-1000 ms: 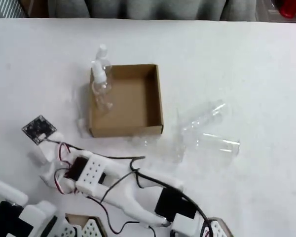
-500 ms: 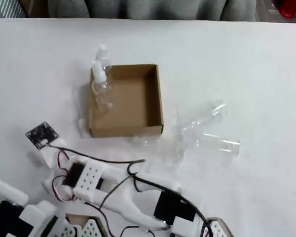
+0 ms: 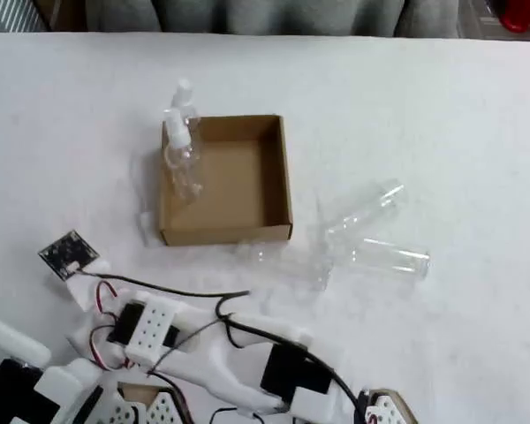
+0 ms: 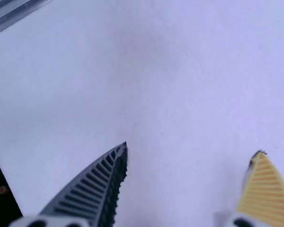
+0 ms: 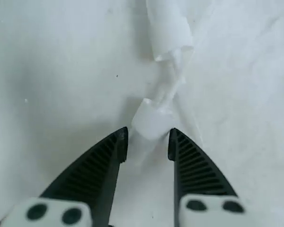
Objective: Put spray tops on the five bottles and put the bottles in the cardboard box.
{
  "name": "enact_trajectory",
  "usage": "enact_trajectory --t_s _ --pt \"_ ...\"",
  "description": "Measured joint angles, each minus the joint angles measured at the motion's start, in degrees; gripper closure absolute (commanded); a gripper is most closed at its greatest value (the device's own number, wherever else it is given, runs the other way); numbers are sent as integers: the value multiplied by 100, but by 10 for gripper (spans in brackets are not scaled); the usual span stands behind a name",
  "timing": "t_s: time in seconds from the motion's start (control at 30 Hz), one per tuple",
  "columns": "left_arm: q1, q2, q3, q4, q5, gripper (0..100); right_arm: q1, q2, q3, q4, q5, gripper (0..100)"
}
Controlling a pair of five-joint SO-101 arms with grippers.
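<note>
Well, the cardboard box [image 3: 225, 177] stands open on the white table [image 3: 442, 106], and everything else is placed around it. Inside the box, against its left wall, there is one bottle with a spray top [image 3: 181, 163]. A second capped bottle [image 3: 184, 99] stands just outside, behind the far left corner of the box.

To the right of the box, two clear bottles without tops lie on their sides: one [image 3: 367, 208] is near the right wall of the box, and the other [image 3: 390, 261] is a little nearer to the arms. A third clear bottle [image 3: 287, 262] lies just in front of the near right corner of the box; it is faint.

In front of the box and to its left, an arm [image 3: 203, 340] stretches across the table with a small dark board [image 3: 68, 252] at its end. I cannot tell which arm it is.

The right gripper [image 5: 147, 137] is low over the table with its two dark fingers pressed on both sides of a white spray top [image 5: 151, 124]. The thin tube of this top points away from the fingers.

The left gripper [image 4: 191, 149] is wide apart, one finger dark and one yellow, and it holds nothing over bare table.
</note>
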Motion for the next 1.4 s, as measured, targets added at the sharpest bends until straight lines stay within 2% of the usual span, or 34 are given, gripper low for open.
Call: enact_trajectory --t_s 0.2,0.27,0.43,0.8,1.2,1.4 --pt "0 0 -176 0 0 627 0 325 -343 202 0 798" --pt "-9 0 -176 0 0 627 0 475 -545 316 -9 827" --pt "-9 0 -176 0 0 630 0 721 -985 765 9 982" --pt "70 0 -176 0 0 630 193 695 -1099 1398 44 983" --pt "1327 -97 -176 466 0 631 712 -369 -1090 2734 1864 983" --pt "2224 -703 -176 1301 0 631 1451 -923 -1090 4035 2901 983"
